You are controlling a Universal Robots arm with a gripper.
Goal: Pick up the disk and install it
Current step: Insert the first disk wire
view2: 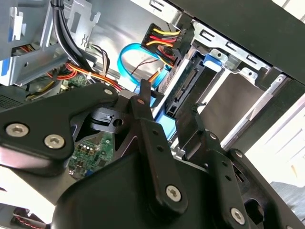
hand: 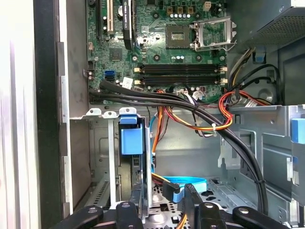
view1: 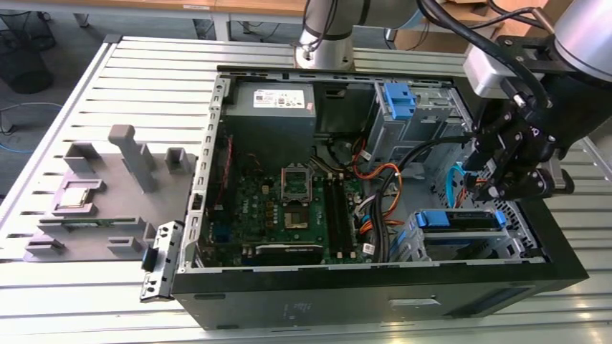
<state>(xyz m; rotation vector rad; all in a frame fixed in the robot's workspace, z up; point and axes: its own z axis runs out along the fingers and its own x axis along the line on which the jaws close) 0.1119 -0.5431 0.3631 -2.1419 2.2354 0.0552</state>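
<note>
The disk (view1: 461,219), a flat black hard drive clipped in a bright blue plastic frame, sits in the metal bay (view1: 524,231) at the near corner of the open black computer case (view1: 383,304), on the exterior view's right, apparently slotted home. Just beyond it the black gripper (view1: 502,192) hangs, fingers spread, holding nothing.

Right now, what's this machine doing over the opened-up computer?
A robot arm's gripper hangs over the drive cage at the exterior view's right of an open computer case. Its fingers are apart and hold nothing. The disk, in its blue frame, sits in the cage just below the gripper.
</note>
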